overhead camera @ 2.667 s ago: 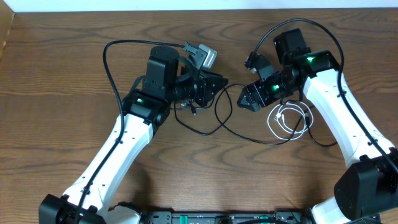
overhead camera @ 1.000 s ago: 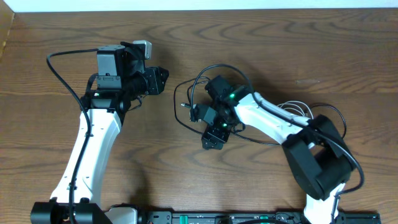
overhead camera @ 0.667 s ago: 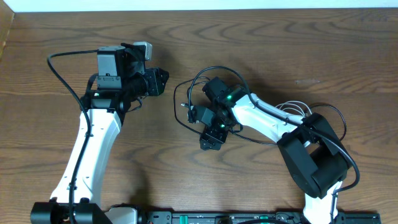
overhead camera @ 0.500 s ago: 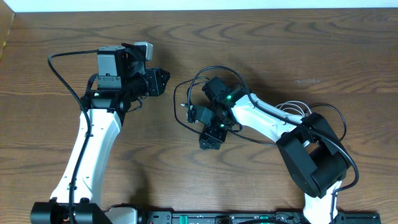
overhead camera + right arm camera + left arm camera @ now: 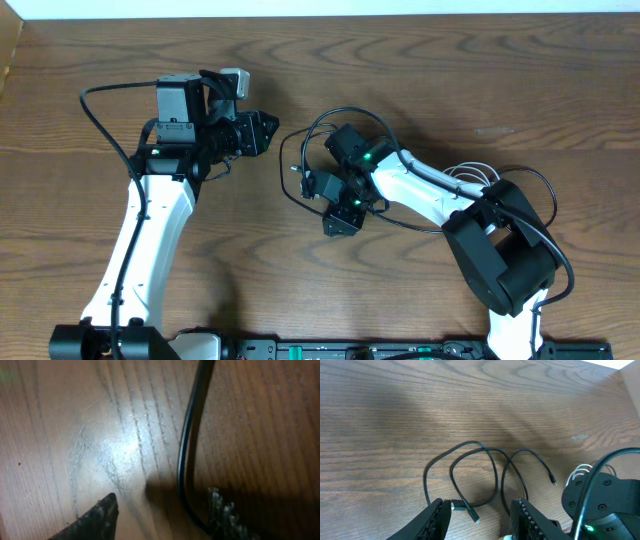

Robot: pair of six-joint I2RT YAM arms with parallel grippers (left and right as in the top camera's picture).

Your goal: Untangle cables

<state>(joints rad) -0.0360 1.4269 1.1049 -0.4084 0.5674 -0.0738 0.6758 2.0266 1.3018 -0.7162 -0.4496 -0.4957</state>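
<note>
Black cable: a thin black cord with small plug ends lies in several loose loops that cross one another; one plug shows a pale tip near the left fingers.
White cable: a thin white cord coiled into a small bundle lies right of the black one, partly hidden under the right arm's white link.
Contact between cords: cannot tell.
Place: both cords lie mid-bench, the black one between the two arms and under the right wrist.
Left fingers: the left fingers stand wide apart and hold nothing, raised over the black loops and pointing toward them.
Right fingers: the right fingers are spread close above the wood; the black cord runs through the gap, just beside one finger, not pinched.
Surface: a brown wooden bench with strong grain, with a bright glare spot in the right wrist view.
Room: a pale strip runs beyond the far edge.
Edges: the far edge lies near the left arm's camera; the left edge shows at the overhead view's upper corner.
Open room: bare wood stretches along the far right and at the front between the arms.
</note>
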